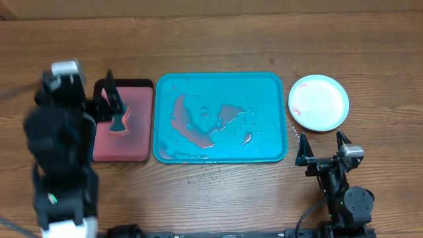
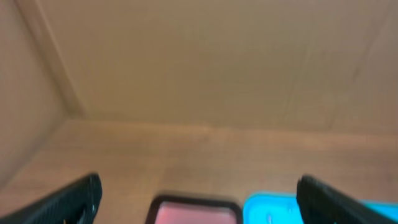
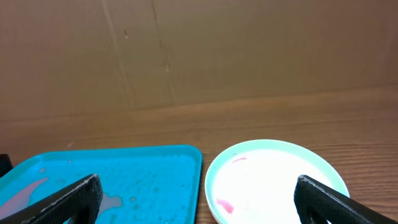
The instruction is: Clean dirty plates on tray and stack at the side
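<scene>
Since the turquoise tray [image 1: 225, 75] holds only water drops and reddish smears, I judge the job is at the tail end: checking the plates [image 1: 318, 102], which sit on the bench [image 1: 218, 39] just right of the tray. How many are stacked there I cannot tell; only the top one shows, pale-rimmed and white inside. The right wrist view shows red streaks [image 3: 225, 204] on it, so it looks not fully clean.

The right claw [image 1: 321, 140] is spread wide and empty, near the plate's front edge. The left claw [image 1: 114, 104] is also wide apart and empty, hovering over the dark red tray [image 1: 125, 142].

To do this well:
- Approach the plate rim low and square, and pinch the lip, not the face.
- Keep it level so water does not run off.
- Set it back centred on the pile, clear of the tray rim.

A dark teal sponge is in view on the dark red tray. No brand, label or writing is readable anywhere.
</scene>
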Controlling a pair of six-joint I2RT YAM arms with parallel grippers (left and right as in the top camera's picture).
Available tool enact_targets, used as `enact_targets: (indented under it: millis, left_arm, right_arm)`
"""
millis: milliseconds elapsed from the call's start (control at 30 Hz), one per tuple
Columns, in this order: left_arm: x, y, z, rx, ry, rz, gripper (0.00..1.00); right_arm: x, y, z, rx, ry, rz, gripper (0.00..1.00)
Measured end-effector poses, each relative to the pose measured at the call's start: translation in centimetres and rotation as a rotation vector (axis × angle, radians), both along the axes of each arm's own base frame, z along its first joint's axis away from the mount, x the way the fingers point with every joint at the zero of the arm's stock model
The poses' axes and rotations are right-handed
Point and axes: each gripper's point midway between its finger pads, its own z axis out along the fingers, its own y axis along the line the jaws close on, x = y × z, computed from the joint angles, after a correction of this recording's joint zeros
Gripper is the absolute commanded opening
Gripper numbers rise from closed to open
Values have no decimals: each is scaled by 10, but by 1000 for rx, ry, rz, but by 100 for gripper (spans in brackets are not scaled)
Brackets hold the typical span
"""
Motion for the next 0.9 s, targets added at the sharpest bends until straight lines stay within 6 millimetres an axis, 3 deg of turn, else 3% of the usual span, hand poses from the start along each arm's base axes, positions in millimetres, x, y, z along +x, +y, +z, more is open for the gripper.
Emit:
enact_targets:
  millis: [300, 567, 833, 900]
  left_arm:
    - [-39, -20, -82, 57, -192, -81, 100]
    - [-68, -32, -128, 150, -297, -121, 100]
    - [-72, -32, -187, 193, -137, -138, 100]
    - [-73, -31, -193, 190, -116, -137, 100]
  right_arm:
    - [0, 0, 0, 0, -1, 0, 100]
    - [0, 0, 0, 0, -1, 0, 100]
    - [0, 0, 0, 0, 0, 0, 100]
    - [0, 0, 0, 0, 0, 0, 100]
